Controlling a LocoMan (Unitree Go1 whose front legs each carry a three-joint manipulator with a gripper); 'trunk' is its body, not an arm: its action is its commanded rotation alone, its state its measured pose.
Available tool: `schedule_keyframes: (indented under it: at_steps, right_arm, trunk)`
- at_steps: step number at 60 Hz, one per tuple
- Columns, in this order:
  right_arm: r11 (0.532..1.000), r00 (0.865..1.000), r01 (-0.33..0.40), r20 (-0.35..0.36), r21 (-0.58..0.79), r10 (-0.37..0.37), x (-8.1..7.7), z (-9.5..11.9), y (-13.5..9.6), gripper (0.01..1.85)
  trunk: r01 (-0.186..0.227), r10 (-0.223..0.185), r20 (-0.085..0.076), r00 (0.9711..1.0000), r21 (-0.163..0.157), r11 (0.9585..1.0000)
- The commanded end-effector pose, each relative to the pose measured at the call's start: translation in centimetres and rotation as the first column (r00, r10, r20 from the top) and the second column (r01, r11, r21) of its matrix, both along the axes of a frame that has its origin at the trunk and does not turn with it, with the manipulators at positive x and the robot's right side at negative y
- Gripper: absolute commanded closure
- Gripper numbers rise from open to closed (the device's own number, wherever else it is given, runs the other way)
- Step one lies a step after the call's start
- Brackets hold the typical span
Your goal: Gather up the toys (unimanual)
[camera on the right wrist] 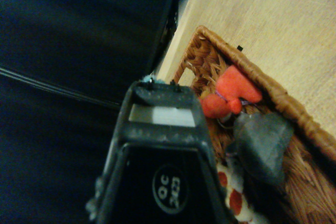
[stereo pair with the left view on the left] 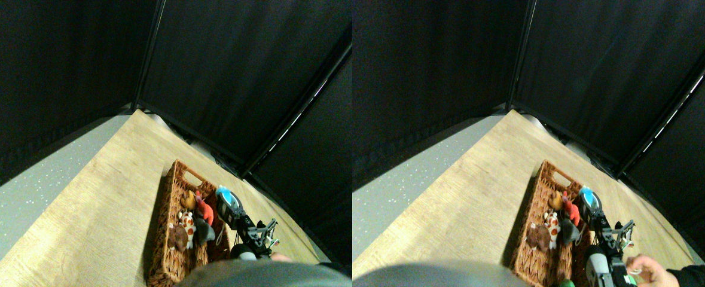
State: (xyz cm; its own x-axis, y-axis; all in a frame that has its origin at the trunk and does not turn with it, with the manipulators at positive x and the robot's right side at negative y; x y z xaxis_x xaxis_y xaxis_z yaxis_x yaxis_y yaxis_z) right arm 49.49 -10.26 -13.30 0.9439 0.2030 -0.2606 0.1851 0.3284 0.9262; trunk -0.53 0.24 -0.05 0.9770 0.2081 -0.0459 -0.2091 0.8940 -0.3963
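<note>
A long brown woven basket (stereo pair with the left view on the left: pixel 170 239) lies on the wooden floor with several toys in it: an orange-brown one (stereo pair with the left view on the left: pixel 189 199), a red one (stereo pair with the left view on the left: pixel 204 209), a spotted one (stereo pair with the left view on the left: pixel 186 225), a brown one (stereo pair with the left view on the left: pixel 179 238) and a grey one (stereo pair with the left view on the left: pixel 204 232). My right gripper (stereo pair with the left view on the left: pixel 226 202) reaches in over the basket's right rim, and a blue toy (stereo pair with the left view on the left: pixel 223 192) shows at its tip. In the wrist view the dark gripper (camera on the right wrist: pixel 160 98) hangs over the basket (camera on the right wrist: pixel 294 111), with the red toy (camera on the right wrist: pixel 231 93), the grey toy (camera on the right wrist: pixel 262 142) and the spotted toy (camera on the right wrist: pixel 233 195) just beyond it.
Black curtains on dark poles (stereo pair with the left view on the left: pixel 149 54) wall off the back and right. A grey floor strip (stereo pair with the left view on the left: pixel 23 197) borders the wooden floor (stereo pair with the left view on the left: pixel 107 197) on the left. A person's hand (stereo pair with the left view on the left: pixel 280 257) shows at the lower right beside my arm.
</note>
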Motion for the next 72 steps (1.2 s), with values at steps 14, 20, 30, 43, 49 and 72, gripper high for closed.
schedule_keyframes:
  at_steps: [14,20,30,43,49,72]
  right_arm:
    - [0.996,0.999,-0.035,0.025,-0.088,0.038,0.2,0.5,-0.7,0.99]
    - [0.996,0.999,-0.027,0.033,-0.088,0.030,0.4,0.6,-1.1,0.70]
    - [0.995,0.999,0.011,0.044,-0.097,-0.007,0.6,0.6,-1.8,0.67]
    - [0.979,0.985,0.127,0.135,-0.157,-0.106,1.5,1.0,-5.2,0.96]
    - [0.964,0.970,0.214,0.148,-0.155,-0.192,1.8,1.2,-7.4,1.02]
    - [0.884,0.889,0.435,0.232,-0.168,-0.394,-0.1,1.4,-13.5,1.11]
  trunk:
    - [0.004,-0.004,-0.036,0.9994,0.010,0.9999]
    - [0.009,-0.008,-0.039,0.9992,0.015,0.9999]
    - [0.020,-0.019,-0.044,0.9989,0.029,0.9994]
    - [0.049,-0.046,-0.048,0.9978,0.062,0.9969]
    - [0.063,-0.059,-0.052,0.9969,0.076,0.9951]
    - [0.140,-0.130,-0.071,0.9889,0.146,0.9794]
